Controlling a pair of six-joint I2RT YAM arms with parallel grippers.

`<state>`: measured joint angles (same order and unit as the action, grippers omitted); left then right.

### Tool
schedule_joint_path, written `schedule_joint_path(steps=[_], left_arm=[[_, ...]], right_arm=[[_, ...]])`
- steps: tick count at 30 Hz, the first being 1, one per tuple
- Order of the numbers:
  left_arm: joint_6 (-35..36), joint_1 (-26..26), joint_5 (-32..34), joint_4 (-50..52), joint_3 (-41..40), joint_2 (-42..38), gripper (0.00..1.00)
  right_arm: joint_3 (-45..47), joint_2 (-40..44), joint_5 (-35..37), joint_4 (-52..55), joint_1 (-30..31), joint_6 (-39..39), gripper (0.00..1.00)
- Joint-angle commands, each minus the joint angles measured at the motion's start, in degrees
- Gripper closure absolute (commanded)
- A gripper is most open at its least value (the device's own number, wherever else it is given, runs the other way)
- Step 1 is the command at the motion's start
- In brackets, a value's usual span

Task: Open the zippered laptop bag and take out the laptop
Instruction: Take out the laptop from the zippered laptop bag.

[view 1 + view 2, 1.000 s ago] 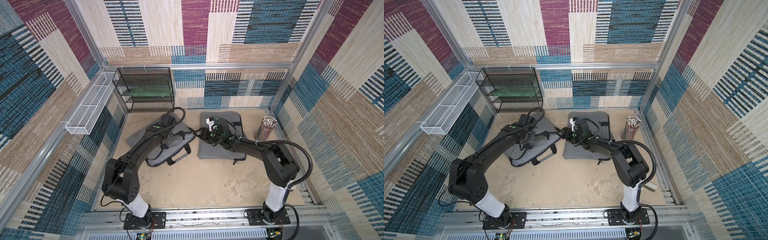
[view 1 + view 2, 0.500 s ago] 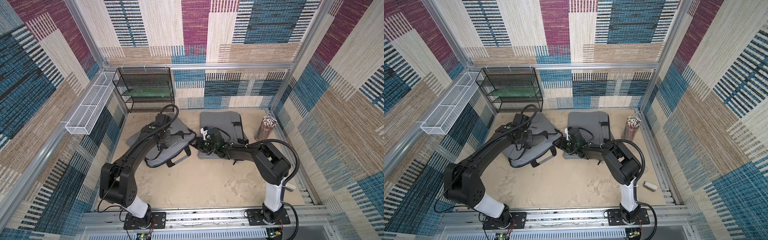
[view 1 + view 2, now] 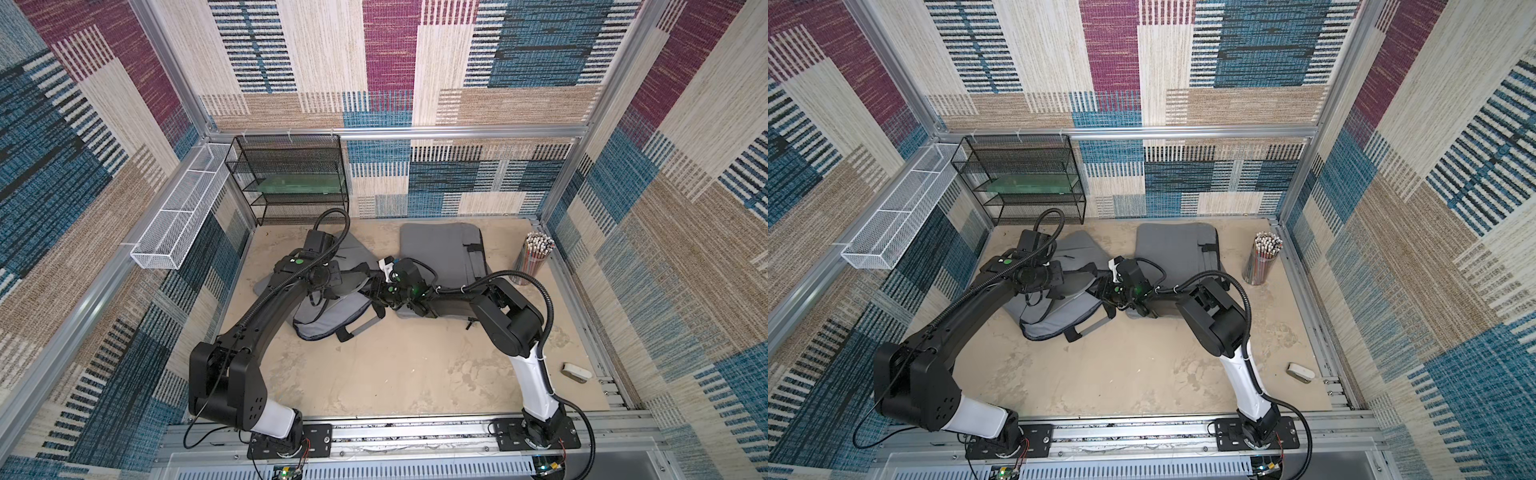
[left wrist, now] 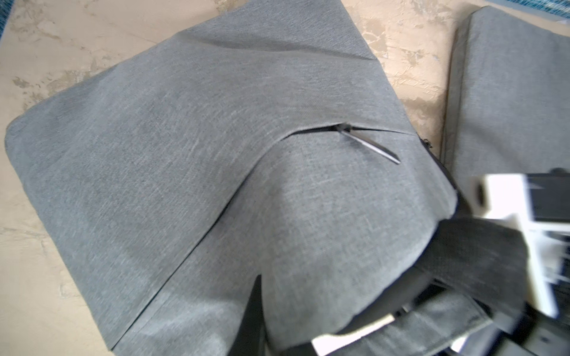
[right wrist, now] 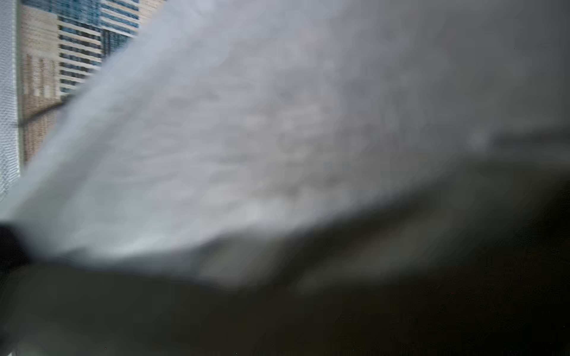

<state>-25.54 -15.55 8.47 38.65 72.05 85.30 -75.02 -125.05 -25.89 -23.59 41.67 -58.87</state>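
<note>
You are looking down on a sandy beige surface (image 3: 395, 374) inside a cell with patterned walls, and a black wire rack (image 3: 291, 178) in the back left corner serves as the landmark. The grey laptop bag (image 3: 322, 320) lies on the surface just in front of the rack, turned at an angle, with its carry handle (image 3: 361, 326) on the side facing away from the rack. The left gripper (image 3: 338, 277) hangs over the bag with its jaws closed, and the upper fabric rises in a tent toward it, so it seems to pinch the flap. In the left wrist view a front pocket zipper pull (image 4: 367, 146) lies loose on the grey cloth. The right gripper (image 3: 376, 291) sits at the bag edge farthest from the rack. The right wrist view shows only blurred grey fabric, so you cannot tell how wide those jaws stand or whether they hold anything. A second grey bag (image 3: 440, 249) lies flat further along the back wall from the rack. A cup of pencils (image 3: 534, 257) stands in the back corner opposite the rack.
</note>
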Motion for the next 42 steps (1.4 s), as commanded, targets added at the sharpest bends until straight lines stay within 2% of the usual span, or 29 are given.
schedule_joint_path(steps=[1,14,28,34,42], left_arm=[[-4.36,-0.01,-3.05,-5.18,-0.58,-1.18,1.0],[-7.4,-0.01,-7.56,-7.86,-2.61,-2.32,1.0],[-10.7,-0.01,-13.13,-10.94,-6.45,-3.99,1.0],[-11.81,-0.01,-15.06,-12.63,-8.32,-4.97,1.0],[-11.87,-0.01,-15.85,-13.6,-8.42,-4.57,1.0]], right_arm=[[-1.06,-1.03,1.07,-2.84,0.72,-1.33,0.47],[-5.55,-7.91,0.8,-3.54,1.42,-5.89,0.47],[-13.54,-13.55,-1.11,-10.56,1.26,-6.54,0.47],[-17.9,-15.94,-1.29,-9.37,1.58,-6.78,0.48],[-18.65,-16.26,-0.67,-9.17,1.66,-6.78,0.5]])
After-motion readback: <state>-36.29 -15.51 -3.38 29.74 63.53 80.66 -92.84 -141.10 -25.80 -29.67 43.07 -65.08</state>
